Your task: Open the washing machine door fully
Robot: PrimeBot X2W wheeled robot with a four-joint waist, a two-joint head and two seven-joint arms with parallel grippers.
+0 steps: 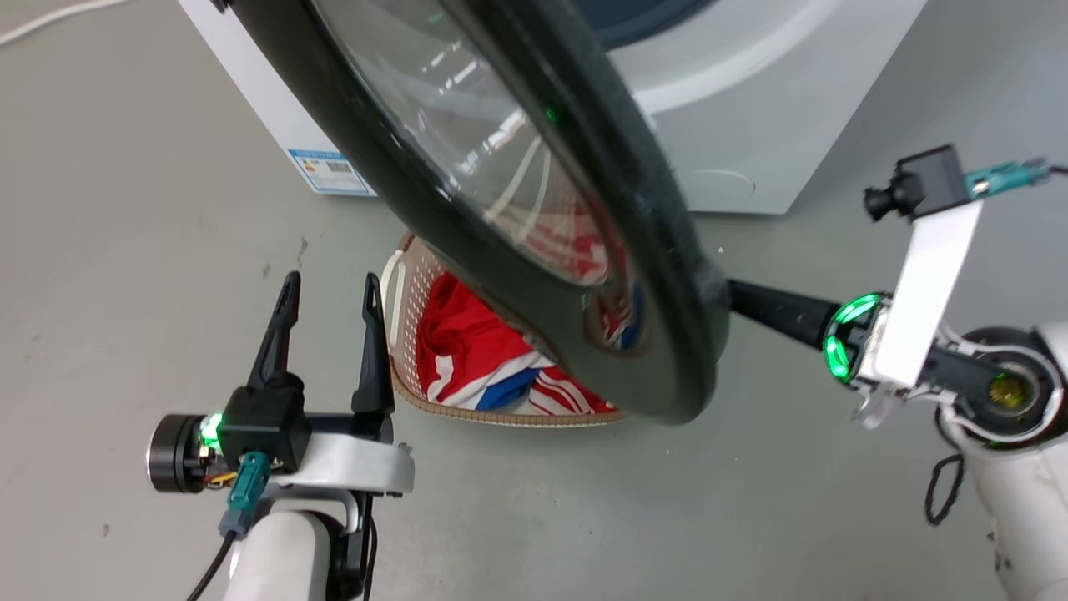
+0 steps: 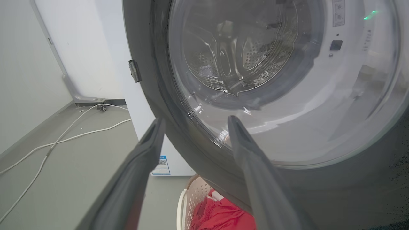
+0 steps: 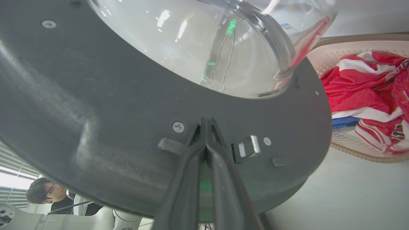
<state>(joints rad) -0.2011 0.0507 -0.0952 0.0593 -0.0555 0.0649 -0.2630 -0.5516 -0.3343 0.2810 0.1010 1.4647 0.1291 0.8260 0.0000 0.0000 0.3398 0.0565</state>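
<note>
Washing machine door [image 1: 642,225] stands well out from the front of the washing machine [image 1: 734,125], above a cream basket [image 1: 400,334] of red clothes [image 1: 467,351]. In the head view the disc runs slantwise from upper left to lower right. Its free edge is lowest and nearest the robot, its outer face turned to the robot's left and its thick rim to the right.

From the left wrist, the outer face [image 2: 191,150] shows with the steel drum [image 2: 236,57] seen through the glass, beside a blue label [image 2: 161,164] and white cables [image 2: 64,140] on the floor. The left gripper [image 1: 331,280] hangs clear of the door, fingers spread and empty.

Over on the right wrist, the inner face [image 3: 96,95] appears, its glass bowl bulging toward the camera, with a person [image 3: 48,195] low at the left. The right gripper [image 3: 206,121] is clenched, fingertips together against that face beside the latch; in the head view its tips [image 1: 738,296] are hidden behind the rim.
</note>
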